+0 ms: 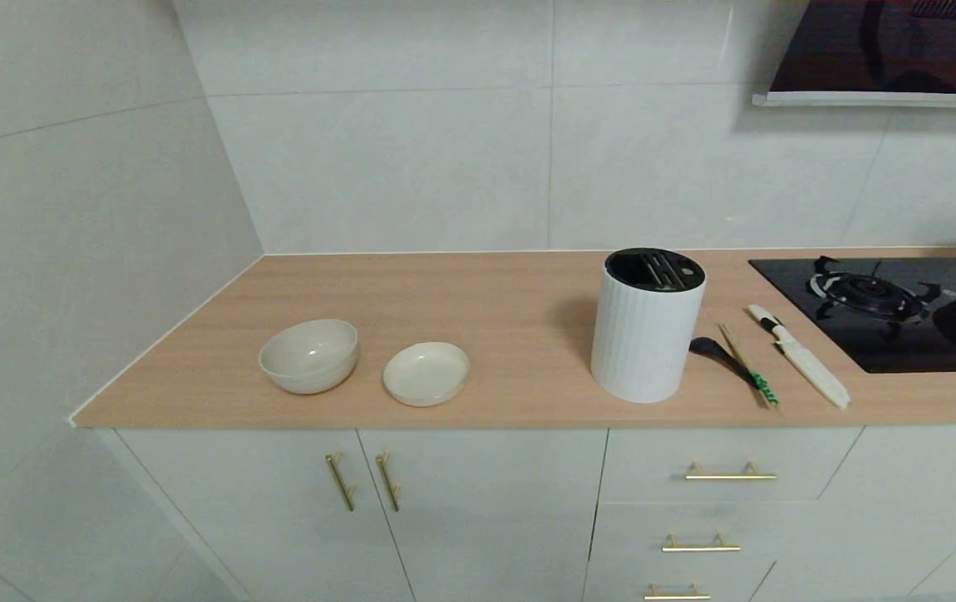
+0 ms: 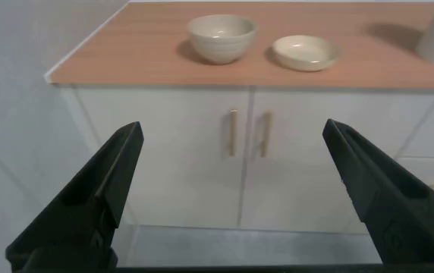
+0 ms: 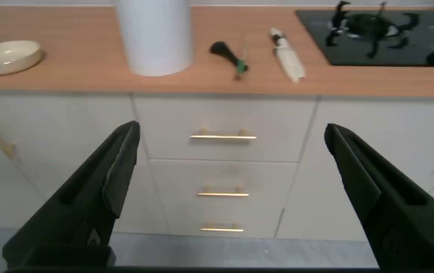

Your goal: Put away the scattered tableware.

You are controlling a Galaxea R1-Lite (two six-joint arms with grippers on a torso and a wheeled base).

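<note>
Three loose utensils lie on the wooden countertop (image 1: 486,293), just right of the white ribbed cylindrical holder (image 1: 645,334) with its black slotted top: black spoon (image 1: 710,348), thin wooden chopsticks (image 1: 733,347) touching the spoon's handle, and white knife (image 1: 802,366) near the black gas hob (image 1: 879,318). Their long axes run far to near, slanting right.

Two further items sit well left of the holder: cream round bowl (image 1: 310,355) and, just beside it, cream shallow dish (image 1: 426,374).

Right gripper (image 3: 236,201): fingers spread wide, empty, low before the drawer fronts. It faces the utensils, so it is judged the nearer arm.

Left gripper (image 2: 236,205): likewise spread and empty, facing the bowl and dish.
</note>
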